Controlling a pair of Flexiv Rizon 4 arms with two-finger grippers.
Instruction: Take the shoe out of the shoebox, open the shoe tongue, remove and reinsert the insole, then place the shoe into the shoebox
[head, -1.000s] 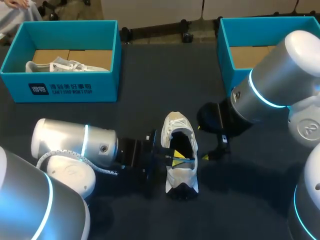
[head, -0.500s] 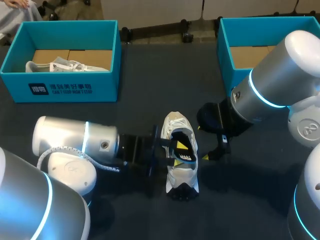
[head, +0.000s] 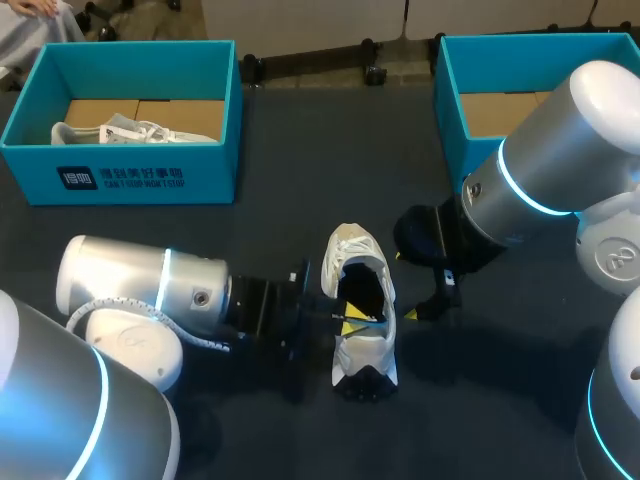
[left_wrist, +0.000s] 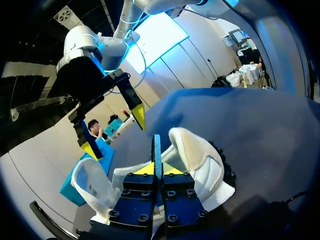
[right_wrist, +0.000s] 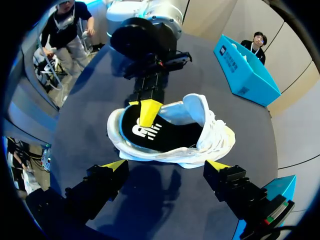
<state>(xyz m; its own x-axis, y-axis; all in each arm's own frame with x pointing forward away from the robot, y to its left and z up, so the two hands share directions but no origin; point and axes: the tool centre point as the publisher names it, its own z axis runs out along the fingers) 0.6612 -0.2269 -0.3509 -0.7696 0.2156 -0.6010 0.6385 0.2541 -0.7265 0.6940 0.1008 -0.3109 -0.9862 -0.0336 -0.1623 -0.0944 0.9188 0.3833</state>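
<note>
A white shoe (head: 362, 350) lies on the dark table (head: 300, 150), its opening up, toe away from me. Its black insole (right_wrist: 167, 136) with a pale blue rim sits inside. My left gripper (head: 352, 322) comes in from the left over the shoe's side and is shut on the insole's edge near the heel. In the left wrist view that edge stands as a thin strip between the closed fingers (left_wrist: 145, 169), with the shoe (left_wrist: 200, 155) around them. My right gripper (right_wrist: 167, 167) hangs open just right of the shoe (right_wrist: 212, 135), touching nothing.
A teal shoebox (head: 120, 180) at the back left holds another white shoe (head: 130, 130). A second teal shoebox (head: 452, 100) stands at the back right, partly behind my right arm.
My left gripper opened briefly, deeper in the shoe, then shut again and drew back a little to the left. The right arm has not moved.
</note>
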